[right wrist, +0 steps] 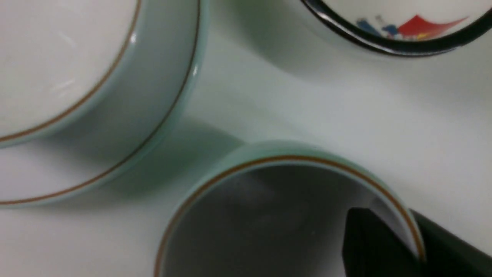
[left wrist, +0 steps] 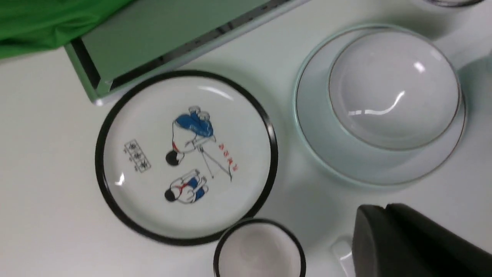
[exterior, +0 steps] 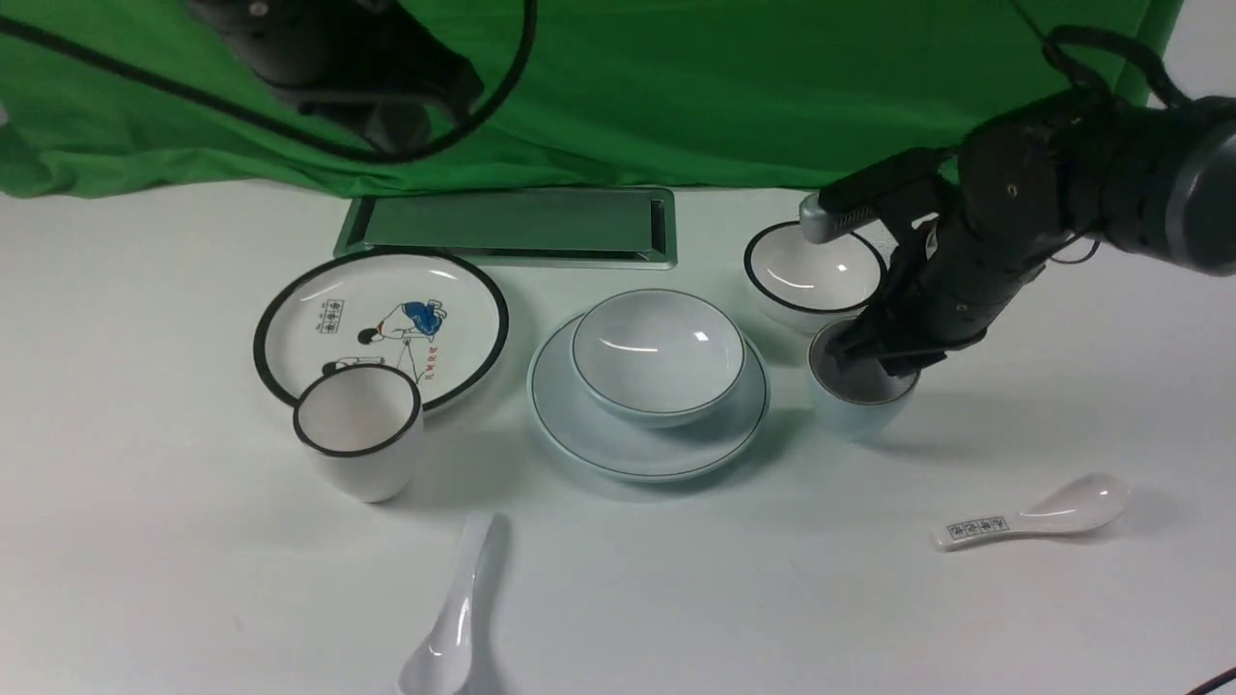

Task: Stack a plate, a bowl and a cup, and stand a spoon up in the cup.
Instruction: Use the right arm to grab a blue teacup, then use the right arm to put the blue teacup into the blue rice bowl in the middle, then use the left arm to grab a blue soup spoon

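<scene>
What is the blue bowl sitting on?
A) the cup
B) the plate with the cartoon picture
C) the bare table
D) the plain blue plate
D: the bowl rests in the middle of the plain pale blue plate, whose rim shows all around it.

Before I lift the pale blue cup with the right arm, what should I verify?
1. Wide pale blue-grey bowl seated on plain pale blue round plate: ok.
2. Bowl empty for the cup: ok.
3. Right end effector straddles the rim of the handleless pale blue cup, one finger inside, one outside: ok.
4. Grip tight on the rim: cannot tell.
5. Table gap between cup and small black-rimmed white bowl: ok, right wrist view.
6. Plain white ceramic spoon lies free for later: ok.
</scene>
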Tool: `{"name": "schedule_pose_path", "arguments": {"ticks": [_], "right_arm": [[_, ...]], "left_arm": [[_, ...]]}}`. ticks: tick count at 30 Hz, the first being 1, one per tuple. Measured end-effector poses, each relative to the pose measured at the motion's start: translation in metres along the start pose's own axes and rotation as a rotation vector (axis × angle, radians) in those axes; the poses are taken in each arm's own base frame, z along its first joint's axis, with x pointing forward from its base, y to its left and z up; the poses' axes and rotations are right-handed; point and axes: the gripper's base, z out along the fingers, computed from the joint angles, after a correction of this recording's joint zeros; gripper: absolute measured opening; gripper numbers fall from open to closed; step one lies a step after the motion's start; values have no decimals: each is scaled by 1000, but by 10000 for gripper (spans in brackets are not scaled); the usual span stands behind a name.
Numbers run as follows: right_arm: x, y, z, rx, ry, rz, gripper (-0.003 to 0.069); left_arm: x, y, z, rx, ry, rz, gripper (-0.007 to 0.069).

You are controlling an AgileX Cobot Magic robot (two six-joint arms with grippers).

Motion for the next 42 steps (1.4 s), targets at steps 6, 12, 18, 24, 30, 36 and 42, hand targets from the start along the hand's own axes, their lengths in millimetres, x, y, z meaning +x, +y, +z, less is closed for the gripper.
{"name": "schedule_pose_path", "arguments": {"ticks": [6, 12, 18, 24, 30, 36, 42], "right_arm": [[-37, 19, -55, -249, -147, -64, 78], [-63, 36, -49, -283, -207, -95, 78], [-82, 56, 3, -247, -102, -122, 78], [-85, 57, 29, -217, -45, -95, 90], [-88, 57, 20, -222, -35, -93, 314], [-88, 52, -21, -226, -2, -146, 454], [-83, 40, -121, -187, -183, -169, 432]], "left_arm": [[62, -9, 10, -8, 58, 23, -39], [105, -18, 31, 29, 111, 94, -37], [124, -21, 50, 47, 125, 105, -37], [122, -24, 53, 76, 103, 34, -13], [124, -25, 73, 106, 175, -32, 177], [129, -27, 104, 145, 266, -88, 414], [137, -38, 151, 159, 396, -114, 485]]}}
